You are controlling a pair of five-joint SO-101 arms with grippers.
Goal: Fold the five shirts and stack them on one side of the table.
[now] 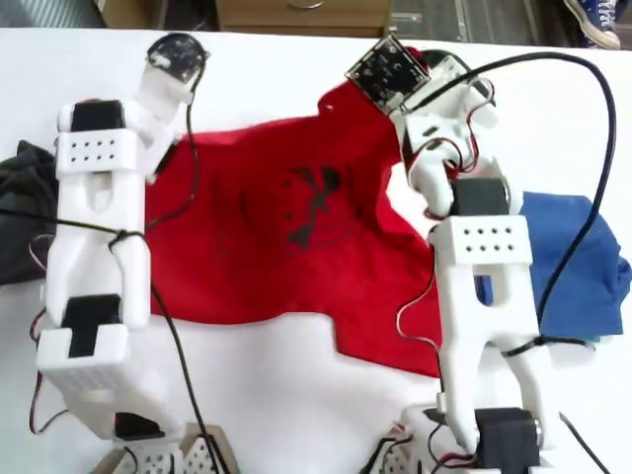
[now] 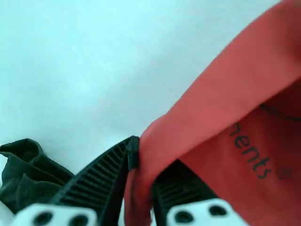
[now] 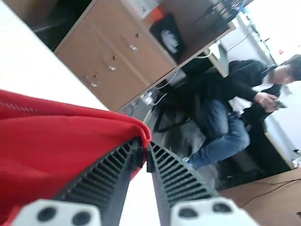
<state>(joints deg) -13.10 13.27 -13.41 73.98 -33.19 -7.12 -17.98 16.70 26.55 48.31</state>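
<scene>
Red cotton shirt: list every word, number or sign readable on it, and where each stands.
Red cotton shirt, dark lettering beside the left claw: only a word's tail end shows, the rest folded away; no whole word reads.
Black print on its chest, high view: too blurred to read.
Numbers: none. Signs: a small ® just after the word's tail end beside the left claw.

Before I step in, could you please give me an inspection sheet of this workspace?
Surface: white table, with shirts lying on it.
Job's things: red shirt spread across the middle; blue shirt folded flat beside the right arm; dark garment crumpled at the opposite edge.
Clutter: nothing seen.
Grippers: left jaws shut on a fold of the red shirt; right jaws shut on its far edge.
Cables: black cable loops over the blue shirt; another cable runs beside the left arm.
Surroundings: wooden drawers beyond the table.
</scene>
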